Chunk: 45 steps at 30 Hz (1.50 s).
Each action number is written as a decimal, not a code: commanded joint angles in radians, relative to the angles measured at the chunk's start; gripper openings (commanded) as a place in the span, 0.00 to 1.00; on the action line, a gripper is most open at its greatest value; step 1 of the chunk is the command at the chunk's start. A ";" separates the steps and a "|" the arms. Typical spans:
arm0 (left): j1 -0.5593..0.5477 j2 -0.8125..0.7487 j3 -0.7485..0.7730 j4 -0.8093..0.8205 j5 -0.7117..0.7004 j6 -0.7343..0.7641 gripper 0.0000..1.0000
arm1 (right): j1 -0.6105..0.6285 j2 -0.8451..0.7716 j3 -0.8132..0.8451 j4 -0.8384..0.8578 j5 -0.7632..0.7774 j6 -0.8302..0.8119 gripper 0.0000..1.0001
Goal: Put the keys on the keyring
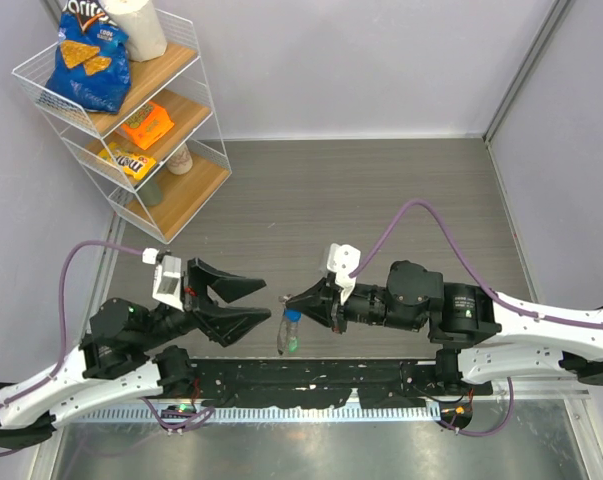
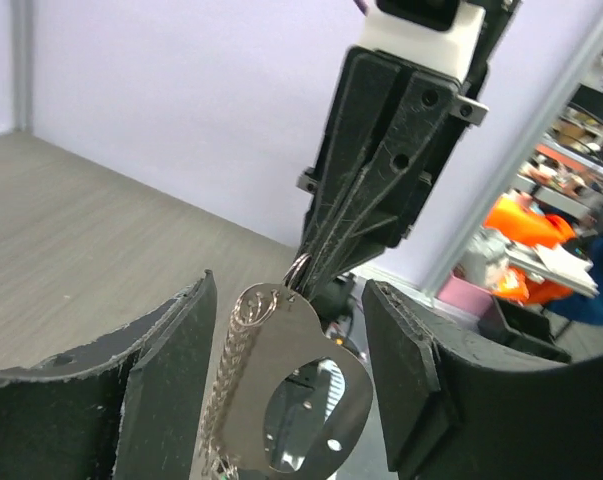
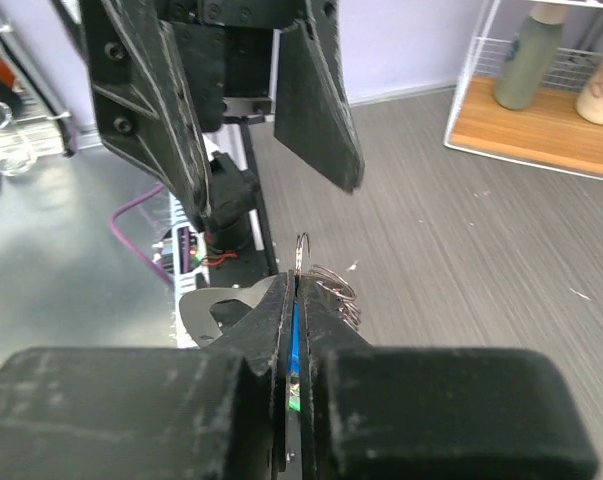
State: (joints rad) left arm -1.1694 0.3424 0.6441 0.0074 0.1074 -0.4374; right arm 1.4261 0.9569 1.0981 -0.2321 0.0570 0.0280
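Progress seems late: the keyring (image 2: 233, 370) is pinched in the fully closed right end effector (image 1: 293, 300) above the surface (image 1: 381, 190), and the keys (image 1: 289, 335), green and blue heads together, are hung under it. The left end effector (image 1: 271, 301) is opened wide, empty, to the left of the keys; whether both keys are threaded cannot be told.

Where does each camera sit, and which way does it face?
Top: above, behind the arms, looking down at the table; both arms show.
Left wrist: on the left arm, facing the right claw; the open left claw frames it.
Right wrist: facing the left claw; the shut right claw shows.
Both wrist views share the keyring.
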 commanded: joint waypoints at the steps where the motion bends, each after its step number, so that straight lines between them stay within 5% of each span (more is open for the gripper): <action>1: 0.002 -0.051 -0.024 -0.003 -0.187 0.005 0.67 | 0.002 -0.021 -0.006 0.048 0.162 -0.017 0.05; 14: 0.001 -0.112 -0.073 -0.072 -0.316 -0.001 0.72 | -0.074 0.012 -0.133 -0.003 0.403 0.041 0.05; 30: -0.001 -0.123 -0.106 -0.069 -0.339 -0.011 0.72 | -0.524 0.264 -0.216 0.080 0.066 0.271 0.05; 45: -0.001 -0.171 -0.155 -0.060 -0.348 -0.034 0.72 | -0.625 0.600 -0.064 0.162 0.015 0.286 0.05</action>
State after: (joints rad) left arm -1.1694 0.1875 0.5030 -0.0811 -0.2203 -0.4545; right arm 0.8154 1.4750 0.9829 -0.0536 0.0650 0.3210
